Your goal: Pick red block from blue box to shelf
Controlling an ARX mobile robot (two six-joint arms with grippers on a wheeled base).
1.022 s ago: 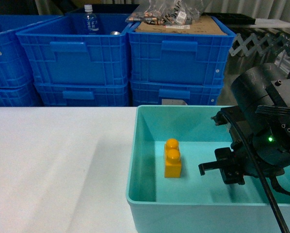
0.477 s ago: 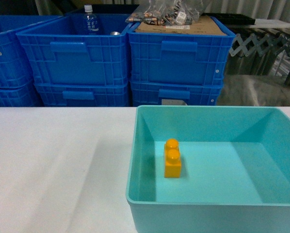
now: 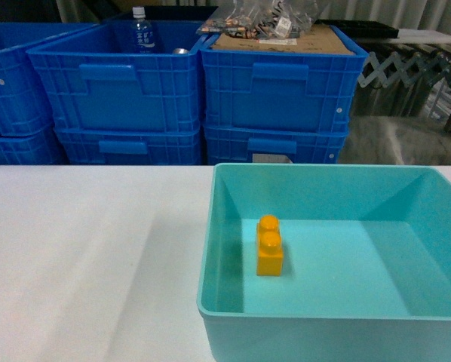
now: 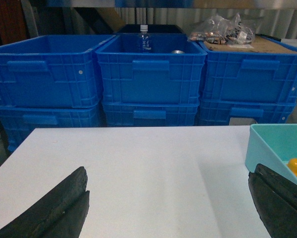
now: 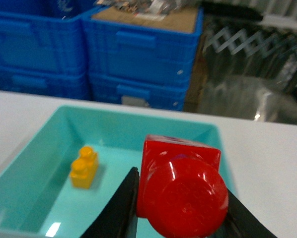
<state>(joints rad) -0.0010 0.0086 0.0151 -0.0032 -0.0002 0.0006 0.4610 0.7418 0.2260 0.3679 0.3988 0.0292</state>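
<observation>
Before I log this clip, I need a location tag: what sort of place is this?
Probably a warehouse or stockroom: stacked blue crates holding bagged parts and a bottle stand behind the white table.

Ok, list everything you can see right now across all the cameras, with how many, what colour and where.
red block: one, glossy red, held up above the box's right side, out of the head view
blue box: one, turquoise, on the table's right
yellow brick: one, yellow-orange, two studs, inside the box, left of centre
table: one, white, in front
crates: several, dark blue, stacked behind the table
bottle: one, clear, in a middle top crate
plastic bags: clear, on cardboard atop the right crate
left gripper: black, open over the table
right gripper: black, shut on the red block
</observation>
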